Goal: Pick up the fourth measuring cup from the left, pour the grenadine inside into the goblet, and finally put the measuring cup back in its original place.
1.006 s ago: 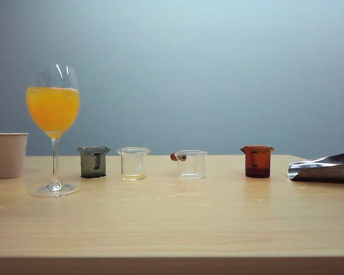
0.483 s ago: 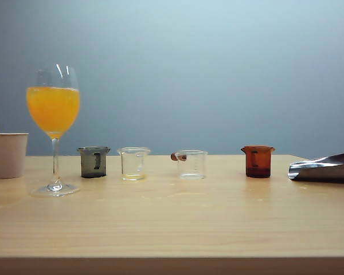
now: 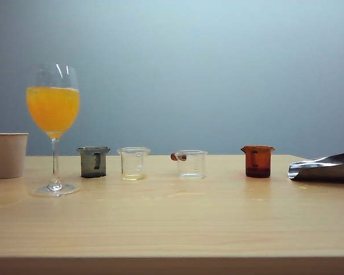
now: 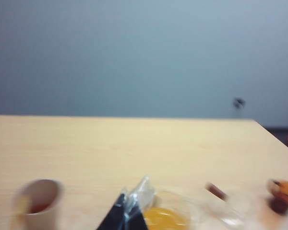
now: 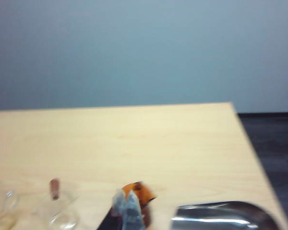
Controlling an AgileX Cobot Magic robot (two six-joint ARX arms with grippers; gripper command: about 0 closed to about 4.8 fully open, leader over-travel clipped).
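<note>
The fourth measuring cup point(image 3: 258, 161) is amber and stands at the right end of the row of cups, with a darker layer of grenadine point(image 3: 258, 172) at its bottom. The goblet point(image 3: 53, 109), holding orange juice, stands at the left. Neither gripper shows in the exterior view. In the right wrist view my right gripper point(image 5: 126, 197) is shut and empty, its tips in front of the amber cup point(image 5: 141, 191). In the left wrist view my left gripper point(image 4: 133, 197) looks shut and empty beside the goblet's rim point(image 4: 165, 218); the amber cup point(image 4: 281, 195) is far off to the side.
A white paper cup point(image 3: 8, 153) stands at the far left. A dark grey cup point(image 3: 93, 161) and two clear cups point(image 3: 133, 163) point(image 3: 191, 164) fill the row. A shiny metal tray point(image 3: 324, 168) lies right of the amber cup, near the table's right edge.
</note>
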